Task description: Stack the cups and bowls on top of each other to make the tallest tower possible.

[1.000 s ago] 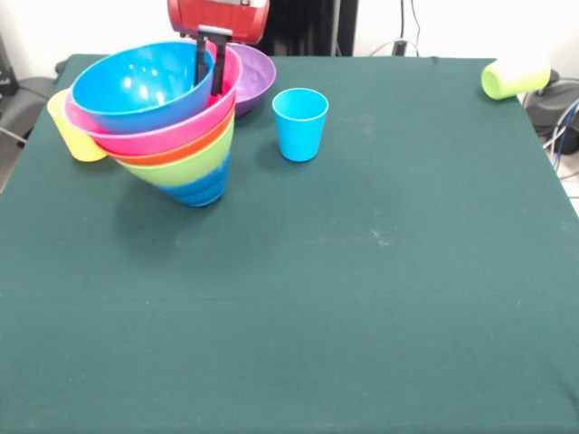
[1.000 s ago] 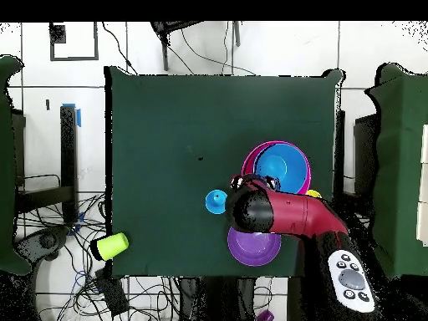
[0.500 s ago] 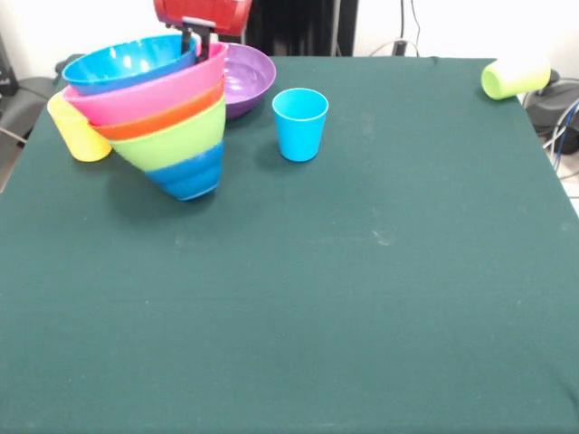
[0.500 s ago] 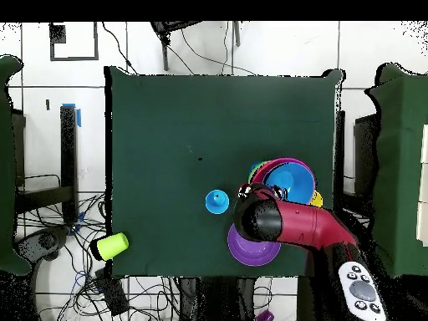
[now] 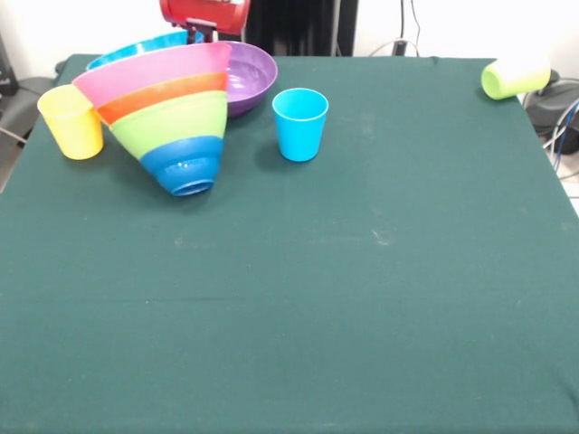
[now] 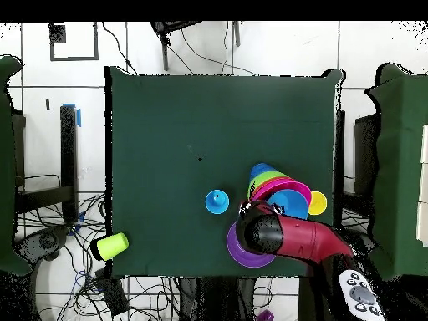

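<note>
The tower (image 5: 172, 108) of nested bowls leans far over, with its small dark blue bowl (image 5: 185, 172) showing its base to the front view and a light blue bowl (image 5: 145, 45) on top. My gripper (image 5: 197, 36) is at the stack's far rim, shut on it. From overhead the tower (image 6: 280, 191) pokes out past my arm (image 6: 276, 236), which hides the gripper. The purple bowl (image 5: 249, 77) stands right behind the stack. A yellow cup (image 5: 71, 122) stands upright to its left and a light blue cup (image 5: 299, 122) to its right. The lime green cup (image 5: 514, 77) lies on its side at the far right corner.
The green table (image 5: 362, 289) ends close behind the purple bowl (image 6: 238, 249) and beside the yellow cup (image 6: 318, 201). Cables and dark gear (image 5: 561, 117) sit off the right edge near the lime green cup (image 6: 111, 245).
The gripper has drawn back and down with the stack's rim. The tower has tipped from nearly upright to lying back with its base raised. The yellow cup now shows in full.
</note>
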